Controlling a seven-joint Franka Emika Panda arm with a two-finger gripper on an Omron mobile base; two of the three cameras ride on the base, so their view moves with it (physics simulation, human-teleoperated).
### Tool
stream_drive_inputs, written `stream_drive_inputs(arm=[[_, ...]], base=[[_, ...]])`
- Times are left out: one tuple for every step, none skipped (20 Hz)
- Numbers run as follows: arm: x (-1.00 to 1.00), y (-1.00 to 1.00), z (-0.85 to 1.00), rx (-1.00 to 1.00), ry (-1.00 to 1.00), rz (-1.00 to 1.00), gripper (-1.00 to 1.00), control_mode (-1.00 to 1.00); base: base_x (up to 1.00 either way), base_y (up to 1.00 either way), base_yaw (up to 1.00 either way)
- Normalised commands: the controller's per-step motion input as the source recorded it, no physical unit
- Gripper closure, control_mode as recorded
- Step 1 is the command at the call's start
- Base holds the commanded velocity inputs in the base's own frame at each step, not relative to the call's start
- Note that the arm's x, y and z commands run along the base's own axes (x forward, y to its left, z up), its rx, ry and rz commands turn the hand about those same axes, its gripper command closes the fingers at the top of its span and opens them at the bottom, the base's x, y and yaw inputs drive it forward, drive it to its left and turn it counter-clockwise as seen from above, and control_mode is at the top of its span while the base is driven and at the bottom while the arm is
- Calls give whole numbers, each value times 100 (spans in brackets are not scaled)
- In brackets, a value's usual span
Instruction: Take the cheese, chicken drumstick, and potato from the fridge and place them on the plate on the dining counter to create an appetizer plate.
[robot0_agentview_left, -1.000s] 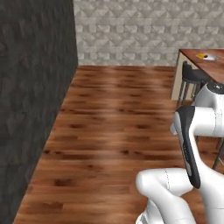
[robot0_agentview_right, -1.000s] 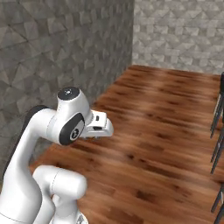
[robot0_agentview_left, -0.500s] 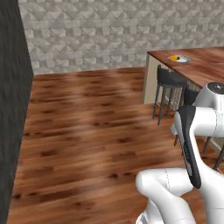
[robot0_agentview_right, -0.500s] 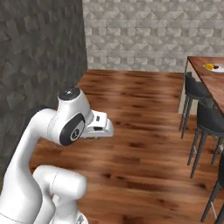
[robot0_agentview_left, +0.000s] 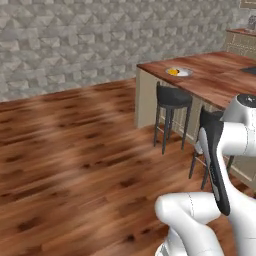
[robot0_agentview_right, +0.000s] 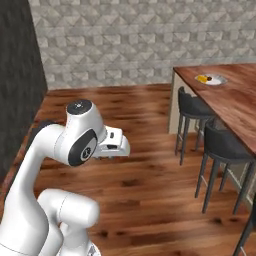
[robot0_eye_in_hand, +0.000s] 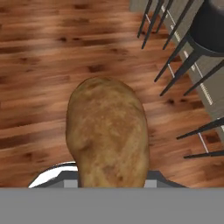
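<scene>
Tan-brown potato (robot0_eye_in_hand: 107, 133) fills the hand view's centre, clamped in the gripper, as the base swings round: the dining desk (robot0_agentview_left: 215, 80) has slid into the upper right, its plate (robot0_agentview_left: 179, 72) already bearing cheese (robot0_agentview_left: 173, 72). Delivery looks close.

Setting: I read this as a home kitchen with a dining area, rendered. Evidence noted from my base views: a dining counter (robot0_agentview_left: 215, 75) with a glossy reddish-brown wood-grain top on a beige base, and black bar stools (robot0_agentview_left: 171, 97) drawn up along its side. A pale round plate (robot0_agentview_left: 180, 72) sits on the counter top with a small yellow-orange item on it. The floor (robot0_agentview_left: 75, 150) is warm wood planking. The back wall (robot0_agentview_left: 100, 40) is grey patterned stone tile. A dark textured wall (robot0_agentview_right: 15, 85) stands at the left.
</scene>
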Motion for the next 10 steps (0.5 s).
stream_drive_inputs(arm=[[0,0,0,0,0,0,100,100],[0,0,0,0,0,0,100,100],[0,0,0,0,0,0,100,100],[0,0,0,0,0,0,100,100],[0,0,0,0,0,0,100,100],[0,0,0,0,0,0,100,100],[0,0,0,0,0,0,100,100],[0,0,0,0,0,0,100,100],[0,0,0,0,0,0,100,100],[0,0,0,0,0,0,100,100]], base=[[100,63,-46],[100,64,-46],[100,64,-47],[100,65,-47],[100,66,-47],[100,67,-47],[100,68,-47],[100,70,-47],[100,72,-47],[100,74,-47]])
